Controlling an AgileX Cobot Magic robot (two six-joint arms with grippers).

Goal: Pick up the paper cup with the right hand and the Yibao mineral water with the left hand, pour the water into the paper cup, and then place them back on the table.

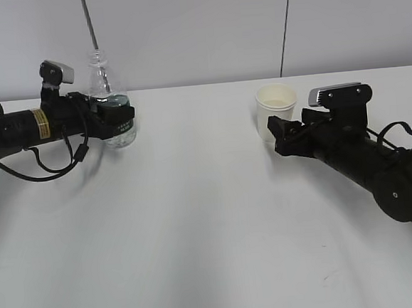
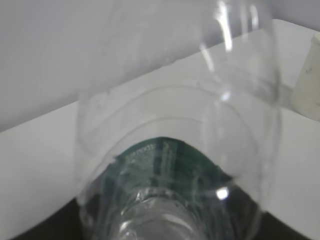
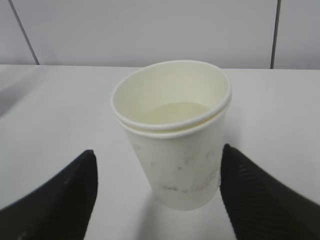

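The Yibao mineral water, a clear capless bottle with a dark green label, stands upright on the table at the far left. My left gripper is shut around its label band. In the left wrist view the bottle fills the frame and the dark fingers show at the bottom on both sides of it. The cream paper cup stands at the right with clear liquid inside. My right gripper is open just in front of it. In the right wrist view the cup stands between the spread fingers, touching neither.
A pale wall with dark vertical seams rises behind the table's far edge. The left arm's black cable loops onto the tabletop. The paper cup shows at the right edge of the left wrist view.
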